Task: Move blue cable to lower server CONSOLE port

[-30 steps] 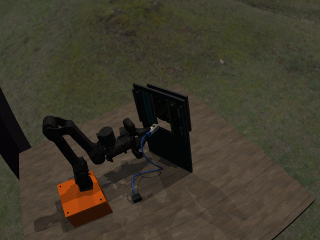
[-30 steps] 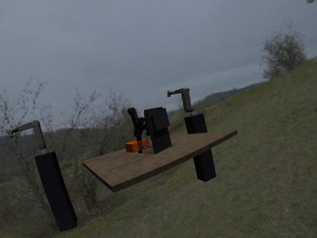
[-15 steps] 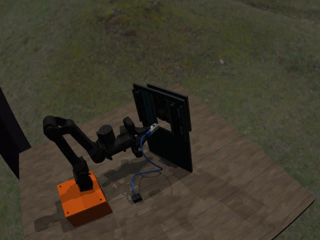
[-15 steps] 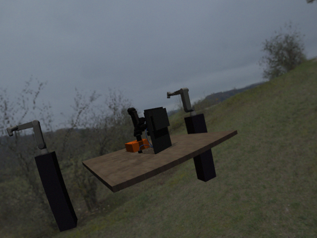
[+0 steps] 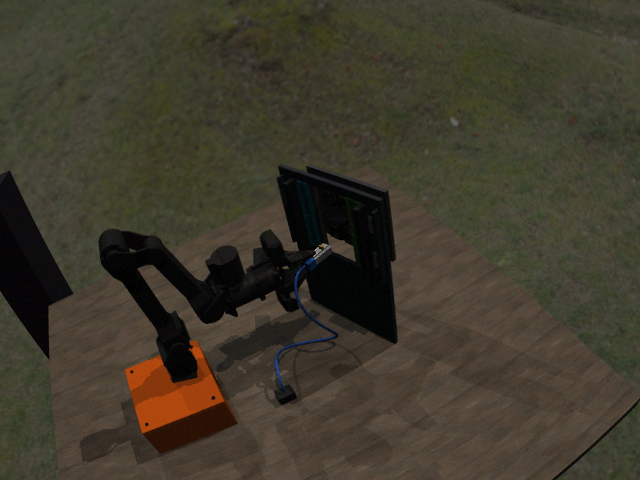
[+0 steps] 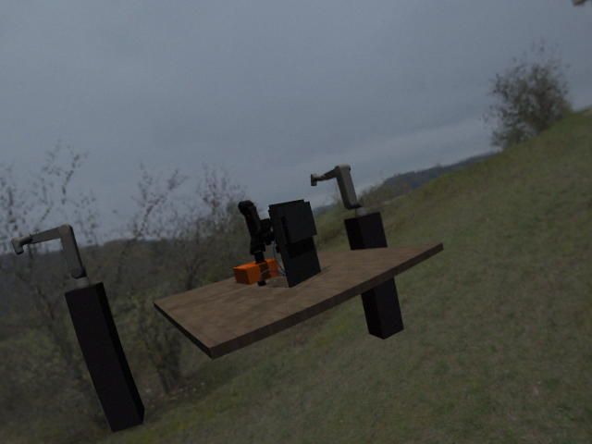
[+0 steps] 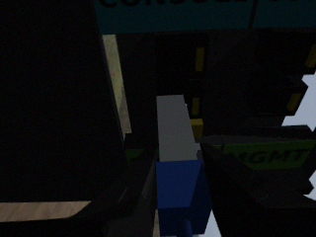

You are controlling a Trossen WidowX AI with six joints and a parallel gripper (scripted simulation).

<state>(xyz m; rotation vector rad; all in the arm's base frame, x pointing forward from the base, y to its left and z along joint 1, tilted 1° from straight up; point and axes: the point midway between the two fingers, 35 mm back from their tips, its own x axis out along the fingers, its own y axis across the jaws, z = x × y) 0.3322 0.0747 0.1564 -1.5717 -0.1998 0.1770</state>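
Starts at the far left of the exterior view with a grey arm (image 6: 69,248) on a dark pillar (image 6: 97,353). Next, farther right, comes to an orange base block (image 5: 144,397) (image 6: 244,274) on the wooden table (image 5: 465,361) (image 6: 287,315), then up from it along the black arm (image 5: 175,273) (image 6: 252,227), bent at the elbow and reaching right. Past the base block, on the table, shows a small black block (image 5: 285,394) (image 6: 261,282) at the lower end of the blue cable (image 5: 310,312) (image 6: 275,255) (image 7: 184,228) — curving up from there to the gripper (image 5: 310,259) (image 7: 177,152). Has the plug (image 5: 321,252) (image 7: 176,130) pinched by its blue rear part between two dark fingers, with the pale head pointing toward the upright dark panel (image 5: 356,304) (image 6: 305,269) and in plain sight from above, outside any port. In the wrist view, overlaps dark port openings below a teal CONSOLE label (image 7: 173,20), with a green MGMT label (image 7: 269,154) to the right — cannot tell for which server. Ends at right, beyond the panel in the exterior view, with another grey arm (image 6: 345,186) on its own pillar (image 6: 365,231).
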